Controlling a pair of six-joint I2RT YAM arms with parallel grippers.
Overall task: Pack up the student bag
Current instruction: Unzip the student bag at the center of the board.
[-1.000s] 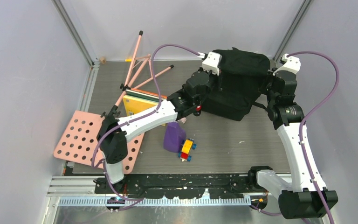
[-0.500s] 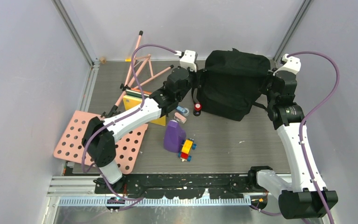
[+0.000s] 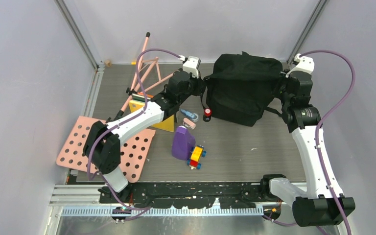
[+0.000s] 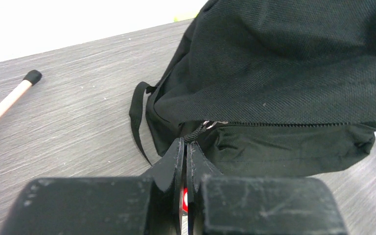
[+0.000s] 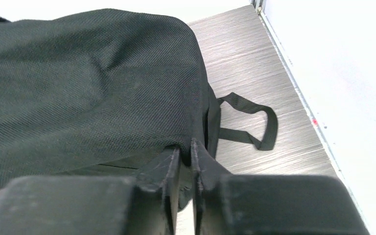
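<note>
The student bag (image 3: pixel 245 90) is a black fabric backpack lying at the back right of the table. My left gripper (image 3: pixel 202 81) is at the bag's left end, shut on the zipper pull (image 4: pixel 196 133). The jaws (image 4: pixel 186 144) pinch the cord, and the zipper line (image 4: pixel 284 124) runs off to the right. My right gripper (image 3: pixel 280 82) is at the bag's right end. In the right wrist view it (image 5: pixel 185 147) is slightly open and opening at a fold of the bag's fabric (image 5: pixel 78 88), beside a strap loop (image 5: pixel 257 139).
A purple bottle (image 3: pixel 182 143) and a toy of coloured blocks (image 3: pixel 196 156) lie in front of the bag. A red cap (image 3: pixel 207 113) and a small blue item (image 3: pixel 190 114) lie near its left corner. A yellow book (image 3: pixel 152 111), a pink perforated board (image 3: pixel 85 149) and pink rods (image 3: pixel 144 73) lie at the left.
My left gripper has moved left from over the bag's top to its left end, drawing the zipper pull along. The right gripper has held its place on the bag.
</note>
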